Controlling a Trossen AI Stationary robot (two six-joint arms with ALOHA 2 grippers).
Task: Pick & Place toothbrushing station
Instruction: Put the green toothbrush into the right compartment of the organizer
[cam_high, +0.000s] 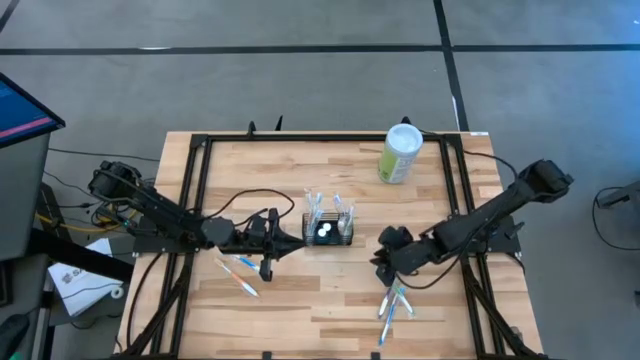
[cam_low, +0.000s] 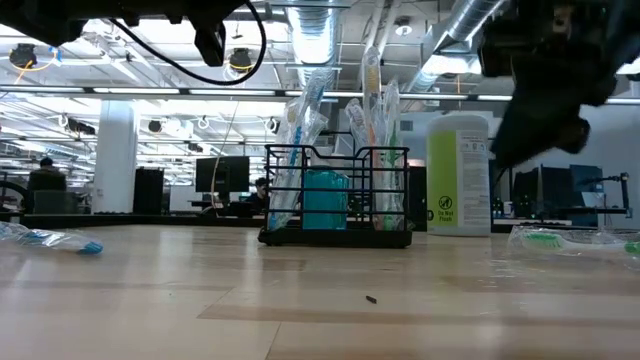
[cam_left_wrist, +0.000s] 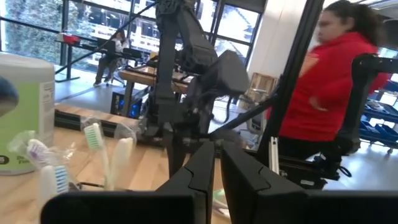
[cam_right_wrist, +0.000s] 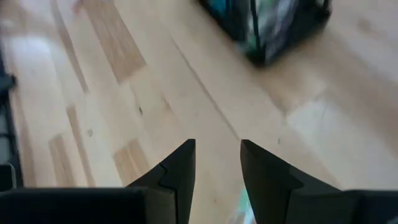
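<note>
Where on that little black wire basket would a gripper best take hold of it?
Probably the top rail of a long side wall of the caddy, near its middle, coming straight down from above. The walls are thin open wire that fingers can pinch, and the middle looks clear of toothbrushes, while they stand up at both ends.

The toothbrushing station (cam_high: 329, 229) sits upright on my bench (cam_high: 300, 300), about mid-bench, a little left of centre between my two arms. It is a small black wire-mesh caddy (cam_low: 337, 196) with low walls, rectangular. Several toothbrushes (cam_low: 372, 110) stand in it, leaning outward, and a teal object (cam_low: 324, 200) sits inside. From above, two white round tops show within it.
</note>
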